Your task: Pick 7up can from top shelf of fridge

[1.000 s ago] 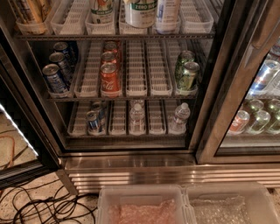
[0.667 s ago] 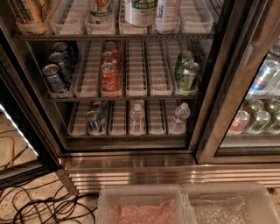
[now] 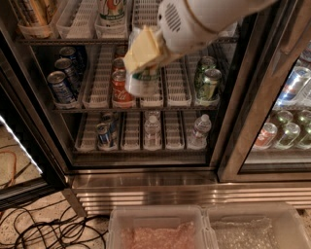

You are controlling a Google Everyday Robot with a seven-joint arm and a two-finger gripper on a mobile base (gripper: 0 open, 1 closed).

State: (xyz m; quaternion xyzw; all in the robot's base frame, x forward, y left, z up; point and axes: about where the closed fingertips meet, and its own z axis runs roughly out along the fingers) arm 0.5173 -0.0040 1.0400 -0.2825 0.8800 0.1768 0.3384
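Change: since the earlier frames a white arm (image 3: pixel 209 19) has come into our view from the upper right, and it now covers the middle and right of the top shelf (image 3: pixel 77 22), where we saw cans standing
Pincer: the pincer (image 3: pixel 142 61) sits at the end of that arm, in front of the open fridge (image 3: pixel 243 121), level with the gap between the top and middle racks; its cream fingers (image 3: pixel 141 47) are clenched on the 7up can (image 3: pixel 142 83)
7up can: whitish with a green band, off the top shelf and held in the air; in our view it overlaps the white lane tray just right of the red cola can (image 3: pixel 119 86)
Top shelf: we still see one logo can (image 3: pixel 112 12) in its left part
Middle rack: blue cans (image 3: pixel 60 87) at left, green-gold cans (image 3: pixel 208 81) at right
Lower rack: small cans and water bottles (image 3: pixel 152 129)
Floor: black cables (image 3: pixel 48 228) at left, and two clear bins (image 3: pixel 160 216) side by side below the steel base
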